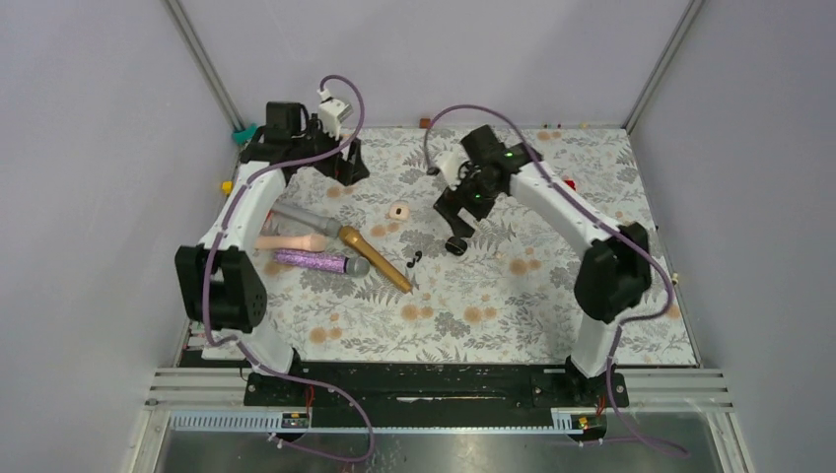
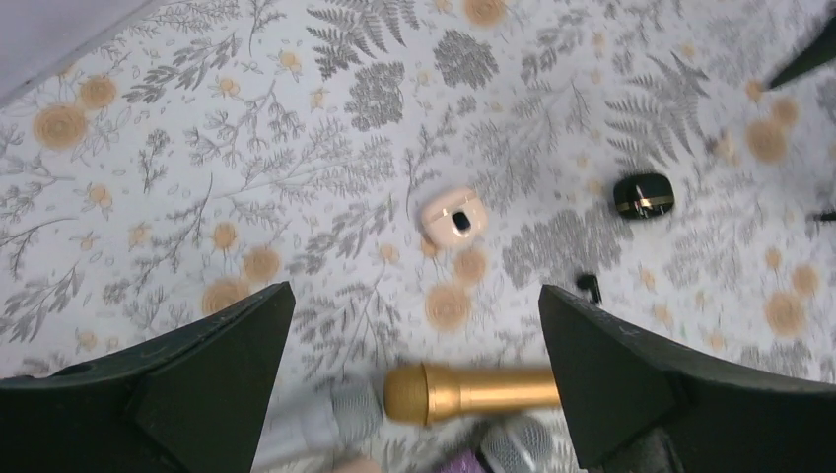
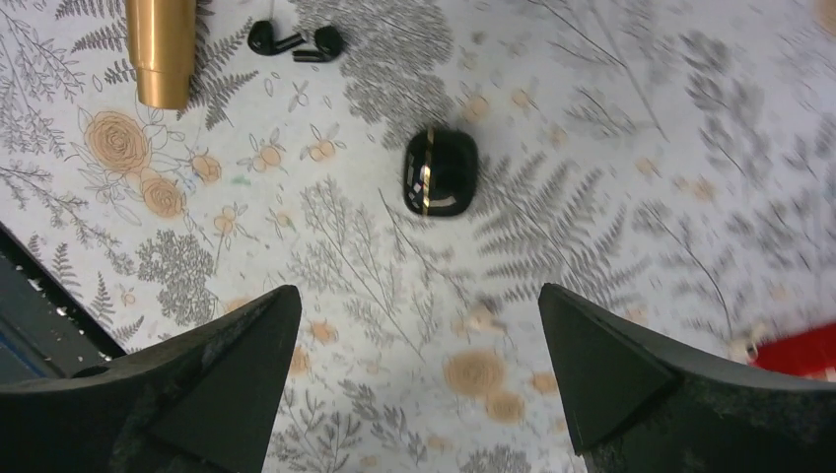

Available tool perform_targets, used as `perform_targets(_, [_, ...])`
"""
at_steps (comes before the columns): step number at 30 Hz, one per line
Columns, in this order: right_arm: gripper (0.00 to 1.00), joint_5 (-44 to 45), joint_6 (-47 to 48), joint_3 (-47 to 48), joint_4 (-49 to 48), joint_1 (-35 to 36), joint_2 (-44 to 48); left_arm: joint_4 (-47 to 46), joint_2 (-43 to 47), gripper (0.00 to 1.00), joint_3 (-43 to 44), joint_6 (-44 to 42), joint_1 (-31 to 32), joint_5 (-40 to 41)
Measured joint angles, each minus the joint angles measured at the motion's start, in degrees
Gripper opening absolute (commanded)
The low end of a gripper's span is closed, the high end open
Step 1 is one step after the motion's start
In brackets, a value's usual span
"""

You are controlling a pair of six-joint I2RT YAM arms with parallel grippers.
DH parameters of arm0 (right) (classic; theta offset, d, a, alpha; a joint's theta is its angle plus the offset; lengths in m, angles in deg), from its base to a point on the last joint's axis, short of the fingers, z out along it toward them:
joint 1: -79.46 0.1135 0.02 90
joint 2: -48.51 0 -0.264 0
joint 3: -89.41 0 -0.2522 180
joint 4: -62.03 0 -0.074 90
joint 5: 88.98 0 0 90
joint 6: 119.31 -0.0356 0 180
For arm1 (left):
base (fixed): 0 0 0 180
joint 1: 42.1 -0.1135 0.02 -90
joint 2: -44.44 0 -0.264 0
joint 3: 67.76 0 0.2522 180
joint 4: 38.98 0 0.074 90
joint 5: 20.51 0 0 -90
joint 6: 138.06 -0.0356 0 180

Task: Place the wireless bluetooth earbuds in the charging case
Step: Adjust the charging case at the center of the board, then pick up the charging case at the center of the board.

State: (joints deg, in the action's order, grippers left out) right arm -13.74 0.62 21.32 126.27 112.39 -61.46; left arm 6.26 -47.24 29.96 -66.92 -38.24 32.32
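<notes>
My right gripper [image 3: 416, 299] hangs wide open near the charging case [image 3: 440, 171]. My left gripper [image 2: 414, 296] is open too. The earbuds [image 3: 296, 41] lie beside the gold microphone [image 3: 163, 49].

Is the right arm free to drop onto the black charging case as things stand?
Probably yes: the right gripper hangs open over the charging case, nothing lies between them, and the earbuds and gold microphone sit apart.

**Light and image quality**

Even, diffuse light; shadows are faint and soft in the top view. Left wrist view is soft throughout, with the gold mic [image 2: 473, 391] smeared at the bottom edge. Right wrist view: case [image 3: 440, 171] sharp, glint on its band; right side blurred.
</notes>
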Motion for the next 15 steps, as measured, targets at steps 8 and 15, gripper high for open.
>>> perform_targets(8, [1.00, -2.8, -8.8, -5.3, -0.3, -15.3, 16.1, -1.1, -18.8, 0.99, 13.1, 9.8, 10.8, 11.9])
perform_targets(15, [1.00, -6.9, -15.8, -10.7, -1.0, -25.8, 22.5, 1.7, -31.2, 0.93, 18.0, 16.9, 15.0, 17.0])
